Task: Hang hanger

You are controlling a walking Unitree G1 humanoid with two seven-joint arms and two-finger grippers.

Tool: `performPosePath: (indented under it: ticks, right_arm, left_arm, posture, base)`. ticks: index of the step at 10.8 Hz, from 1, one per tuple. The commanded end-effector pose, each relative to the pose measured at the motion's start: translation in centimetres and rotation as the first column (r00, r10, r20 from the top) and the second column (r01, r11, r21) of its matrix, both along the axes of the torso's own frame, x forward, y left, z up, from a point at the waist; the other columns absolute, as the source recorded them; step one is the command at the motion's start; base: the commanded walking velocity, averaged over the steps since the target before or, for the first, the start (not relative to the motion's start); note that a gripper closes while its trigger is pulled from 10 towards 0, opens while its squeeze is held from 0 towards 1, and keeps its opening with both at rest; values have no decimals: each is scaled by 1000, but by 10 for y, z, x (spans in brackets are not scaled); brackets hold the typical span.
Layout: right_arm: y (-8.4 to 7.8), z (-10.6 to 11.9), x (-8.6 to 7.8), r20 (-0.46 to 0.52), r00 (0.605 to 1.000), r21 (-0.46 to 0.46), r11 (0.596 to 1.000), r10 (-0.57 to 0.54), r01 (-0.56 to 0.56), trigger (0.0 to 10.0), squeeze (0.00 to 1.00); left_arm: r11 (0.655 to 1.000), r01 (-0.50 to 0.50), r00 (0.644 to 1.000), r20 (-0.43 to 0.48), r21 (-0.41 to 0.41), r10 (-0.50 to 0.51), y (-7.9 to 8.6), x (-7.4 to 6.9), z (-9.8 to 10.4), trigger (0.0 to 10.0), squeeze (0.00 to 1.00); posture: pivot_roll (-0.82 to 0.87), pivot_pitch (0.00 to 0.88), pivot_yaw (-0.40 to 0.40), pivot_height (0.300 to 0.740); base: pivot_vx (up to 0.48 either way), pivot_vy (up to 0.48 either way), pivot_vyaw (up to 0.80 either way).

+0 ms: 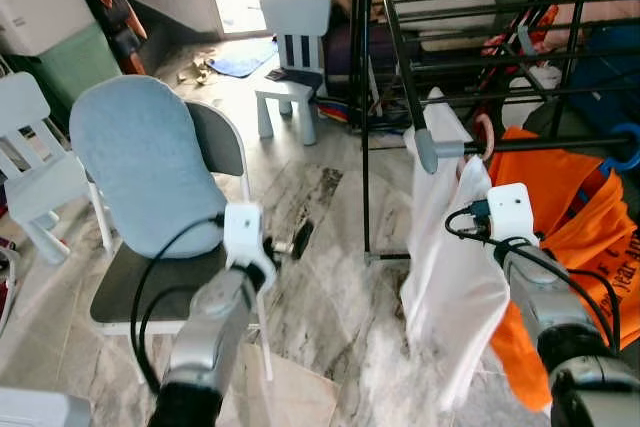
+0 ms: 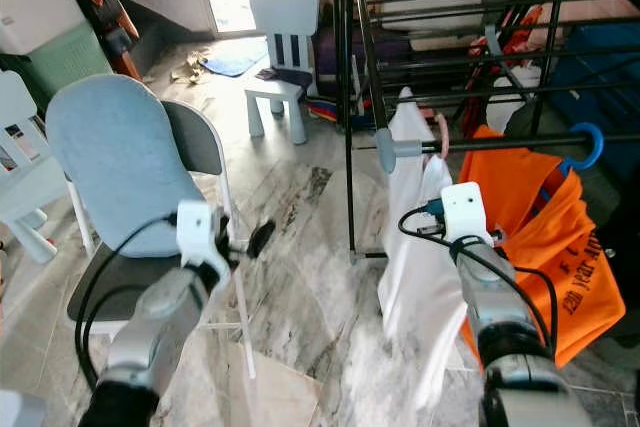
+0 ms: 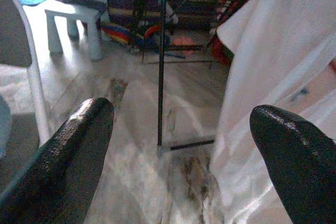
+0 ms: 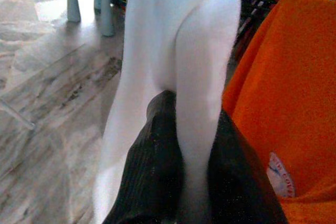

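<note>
Hanging nearly complete: pink hanger (image 1: 484, 136) hooked on rack rail (image 1: 540, 144), right gripper (image 4: 181, 145) fingers clenched on white garment (image 1: 450, 277); left gripper (image 3: 178, 129) fingers spread, empty.

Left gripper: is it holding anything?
No, the left gripper is wide open, with floor between its fingers.

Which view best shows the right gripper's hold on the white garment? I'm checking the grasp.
The right wrist view: the right gripper pinches a fold of the white garment. Both eye views show the garment hanging, fingers hidden behind the wrist.
</note>
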State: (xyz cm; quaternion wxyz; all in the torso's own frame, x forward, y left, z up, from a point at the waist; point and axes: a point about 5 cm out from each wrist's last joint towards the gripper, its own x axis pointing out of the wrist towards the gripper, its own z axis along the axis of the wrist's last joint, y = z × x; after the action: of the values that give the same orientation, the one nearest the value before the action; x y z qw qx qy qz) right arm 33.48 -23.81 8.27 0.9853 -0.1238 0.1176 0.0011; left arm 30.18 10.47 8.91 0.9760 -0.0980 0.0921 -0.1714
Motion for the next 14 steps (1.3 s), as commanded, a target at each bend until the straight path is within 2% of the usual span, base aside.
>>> performPosePath:
  ticks: [1,2,3,4,5,7,9,11,14]
  right_arm:
    - [5,30,12,136,991,11,1000,8,-10,0,0]
    - [5,27,4,127,992,32,999,13,-17,0,0]
    - [11,18,-13,101,994,42,998,46,-50,0,0]
    - [15,8,-32,72,996,46,997,58,-61,1804,0]
    - [15,-4,-47,32,998,57,997,57,-59,9843,0]
    - [12,-14,-63,-33,996,11,997,80,-80,10000,0]
    - [14,-15,-62,-58,990,-4,992,127,-128,10000,0]
    - [28,-8,-55,-22,991,29,990,136,-135,10000,0]
    - [52,-2,-57,10,986,79,983,168,-168,10000,0]
  left_arm:
    - [1000,-28,999,25,-5,28,5,6,7,10000,0]
    - [999,-49,998,48,-8,49,6,10,12,10000,0]
    - [998,-70,995,71,-2,70,9,13,16,10000,0]
    - [997,-77,994,83,3,76,12,16,18,10000,0]
    - [996,-84,992,92,3,83,13,19,21,10000,0]
    - [995,-100,988,122,-4,99,14,22,27,10000,0]
    - [990,-138,980,146,-2,137,17,19,32,10000,0]
    - [986,-157,980,131,48,150,21,6,23,10000,0]
    - [986,-143,987,88,88,135,22,-10,13,10000,0]
  posture:
    - [-224,0,77,740]
    - [-229,0,77,740]
    - [-243,0,85,740]
    - [-256,0,91,740]
    - [-255,0,88,740]
    - [-255,0,68,740]
    - [-212,0,28,740]
    - [-178,0,13,740]
    - [-157,0,3,740]
  base:
    - [0,0,0]
    - [0,0,0]
    - [0,0,0]
    - [0,0,0]
    - [0,0,0]
    - [0,0,0]
    - [0,0,0]
    - [0,0,0]
    - [0,0,0]
